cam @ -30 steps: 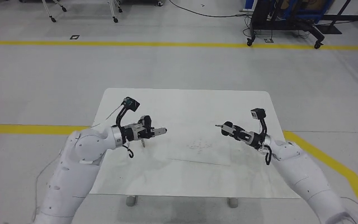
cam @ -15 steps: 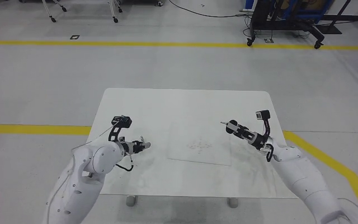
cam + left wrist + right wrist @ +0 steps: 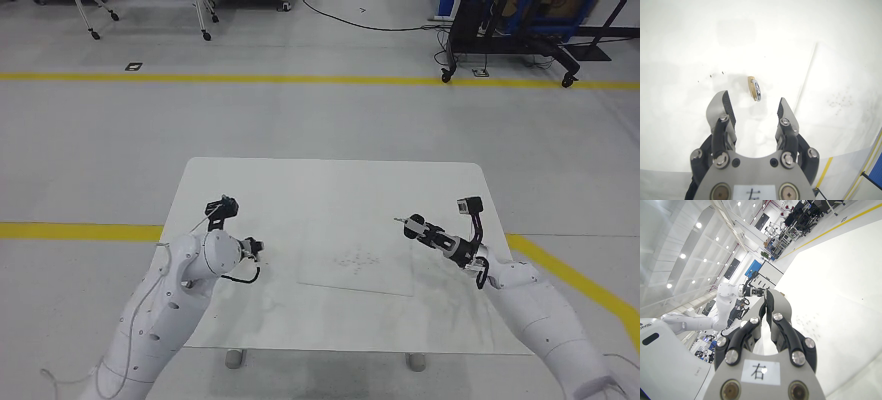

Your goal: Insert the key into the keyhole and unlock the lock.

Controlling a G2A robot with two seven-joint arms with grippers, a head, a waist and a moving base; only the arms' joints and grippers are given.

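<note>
A small brass padlock (image 3: 754,88) with a silver shackle stands on its edge on the white table (image 3: 330,190). My left gripper (image 3: 753,96) hangs open just above it, the lock still beyond its fingertips, touching nothing. In the top view the left gripper (image 3: 254,247) is over the table's left part. My right gripper (image 3: 405,223) is held above the table's right part, pointing toward the centre. It is shut on the key, and a thin metal tip (image 3: 397,218) sticks out of its fingers (image 3: 770,302).
A thin clear sheet (image 3: 355,262) lies at the table's middle, and its edge (image 3: 808,70) runs close beside the padlock. Dark specks (image 3: 836,102) mark the sheet. Both arms reach in across the table's near corners.
The left arm pulled back from the table's centre toward its left side and turned its gripper downward. The right gripper shifted slightly rightward, then held still.
</note>
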